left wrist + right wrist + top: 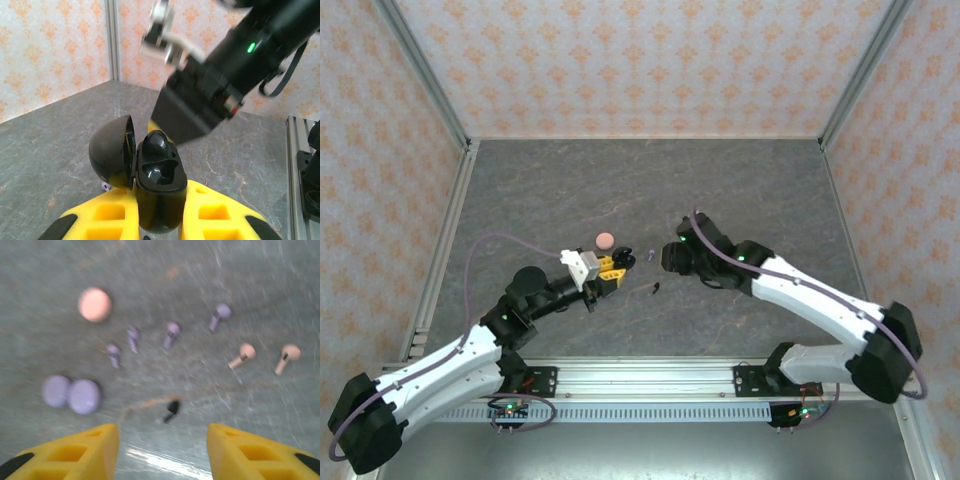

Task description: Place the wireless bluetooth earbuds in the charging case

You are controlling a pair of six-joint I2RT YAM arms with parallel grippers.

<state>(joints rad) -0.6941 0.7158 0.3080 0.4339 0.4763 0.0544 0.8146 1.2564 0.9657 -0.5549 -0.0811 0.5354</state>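
**Desk:** What's the left side doing?

**Me:** My left gripper (160, 202) is clamped on the charging case (161, 172), with a yellow finger against each side. From above, I see it near the middle of the worktop (570, 180), a little toward the near edge. The lid (111, 152) is swung open to the left in my wrist view, and I see a bare moulded well in the base. There's a glossy black bulge at the far end of the case, and it's a black earbud seated there.

**Desk:** And the right?

**Me:** My right gripper (162, 432) has its fingers spread, with nothing between them, and it points down at the worktop. From above it sits just right of the case. The two don't touch.

**Desk:** Where are the buds?

**Me:** All but one are loose on the worktop around its middle. My right wrist picture is blurred, but I count four lilac earbuds (171, 334) in a ragged row. Two pink earbuds (241, 355) lie side by side to their right. One black earbud (172, 409) lies apart from the rest, closer to my fingers. From above, it's on the near-edge side of the case.

**Desk:** Anything else down there?

**Me:** A pink disc (94, 304) lies just beyond the case toward the far edge. Two lilac discs (70, 394) lie side by side, possibly touching.
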